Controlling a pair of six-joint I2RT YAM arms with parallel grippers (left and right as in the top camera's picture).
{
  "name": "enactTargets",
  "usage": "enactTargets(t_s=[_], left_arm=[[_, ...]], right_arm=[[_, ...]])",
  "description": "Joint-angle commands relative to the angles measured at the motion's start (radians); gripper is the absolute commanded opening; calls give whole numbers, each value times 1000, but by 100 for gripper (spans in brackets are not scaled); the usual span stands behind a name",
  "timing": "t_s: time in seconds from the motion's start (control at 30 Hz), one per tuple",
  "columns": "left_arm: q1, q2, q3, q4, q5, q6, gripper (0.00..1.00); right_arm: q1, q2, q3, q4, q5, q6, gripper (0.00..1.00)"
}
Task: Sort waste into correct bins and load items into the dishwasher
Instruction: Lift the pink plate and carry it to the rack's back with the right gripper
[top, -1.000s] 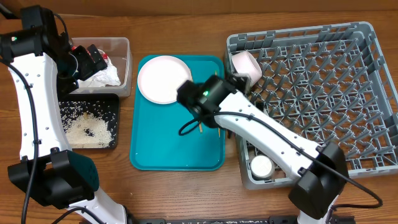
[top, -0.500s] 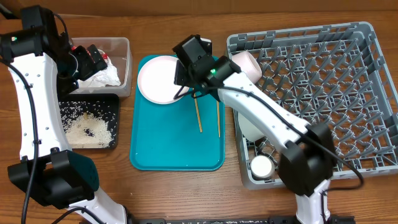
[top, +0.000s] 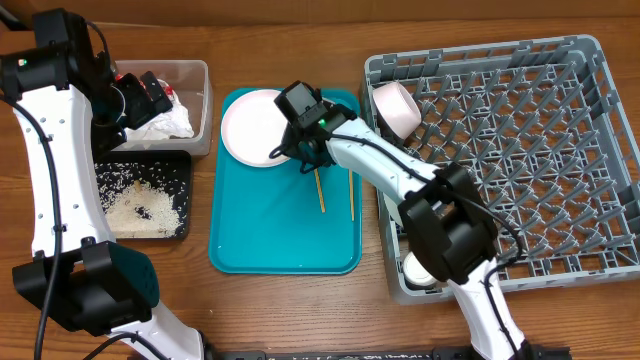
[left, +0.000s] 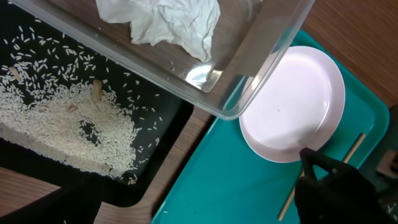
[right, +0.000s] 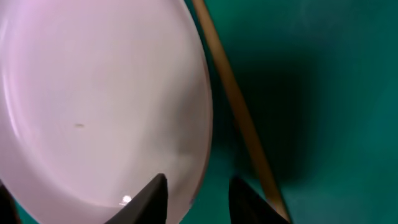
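A pale pink plate (top: 252, 125) (left: 292, 106) (right: 93, 93) lies at the top left of the teal tray (top: 280, 240). My right gripper (top: 289, 150) (right: 199, 182) is low at the plate's lower right rim. One finger is over the plate and the other over the tray, with gaps still showing beside the rim. Two chopsticks (top: 320, 190) (right: 242, 124) lie on the tray just beside it. My left gripper (top: 150, 95) hangs open and holds nothing above the clear tub (top: 203, 80), where the crumpled napkin (top: 168, 122) (left: 168, 22) lies.
A black tray (top: 180, 165) with rice scraps (top: 140, 210) (left: 62, 118) sits below the tub. The grey dish rack (top: 520, 150) fills the right side, with a bowl (top: 395, 108) at its top left corner and a small cup (top: 420, 268) at its lower left.
My right arm swung from the dish rack's left edge to the plate's rim and dropped onto it, while its jaws narrowed from wide apart. The left arm stayed still.
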Motion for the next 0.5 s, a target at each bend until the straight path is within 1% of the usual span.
enactTargets(t_s=[0.0, 0.03, 0.1, 0.17, 0.33, 0.47], left_arm=[[-1, -22, 11, 3, -7, 12, 100], [-1, -22, 11, 3, -7, 12, 100], [-1, -22, 11, 3, -7, 12, 100], [-1, -22, 11, 3, -7, 12, 100], [-1, -22, 11, 3, -7, 12, 100], [-1, -22, 11, 3, -7, 12, 100]], right_arm=[[10, 27, 11, 11, -9, 25, 29], [11, 37, 11, 12, -9, 29, 25], [10, 48, 11, 8, -8, 40, 13], [10, 52, 11, -2, -9, 40, 4], [2, 48, 18, -53, -9, 31, 4], [-19, 16, 77, -108, -8, -56, 4]])
